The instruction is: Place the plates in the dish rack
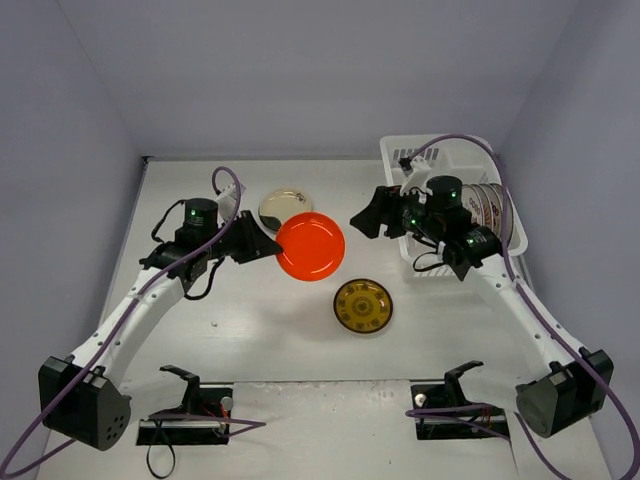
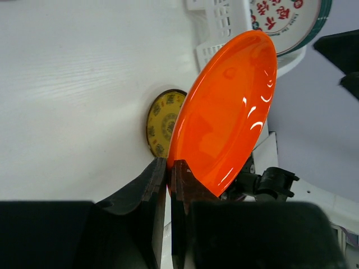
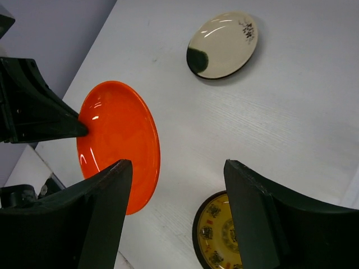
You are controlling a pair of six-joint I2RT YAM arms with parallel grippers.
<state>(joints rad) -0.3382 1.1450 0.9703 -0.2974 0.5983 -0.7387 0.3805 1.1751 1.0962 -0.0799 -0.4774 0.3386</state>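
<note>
Near edge of the table [image 1: 300, 400]: both arm bases sit here, left and right; bare white top runs between them and up the middle
Yellow-brown plate [image 1: 363, 306]: lies flat just right of centre, nearest of the plates to the near edge; dark rim, yellow face with small printed motifs; open table on its near and left sides
Left hand [image 1: 270, 247]: reaches in from the left edge toward the centre; its jaws are pinched tight on the left rim of the red-orange plate [image 1: 312, 247]
Red-orange plate: near the middle of the table, held up clear of it and tilted; plain glossy colour with bright glints, no pattern; its near rim comes close above the yellow-brown plate in the top view
Gap in the middle: open air between the red-orange plate's right rim and the right hand [image 1: 362, 222], nothing standing in it
Right hand: hangs just left of the dish rack [image 1: 392, 152], pointed at the red-orange plate; jaws spread wide with nothing between them
Cream plate [image 1: 285, 207]: flat on the table just beyond the red-orange plate, toward the far edge; pale face, dark rim, a dark blotch and a small mark
Dish rack: white slotted basket in the far right corner, hard against the right edge
Racked plates [image 1: 488, 205]: standing on edge in a row in the rack's right part; the facing one is white with red patterns and a blue-green rim; count cannot be told
</note>
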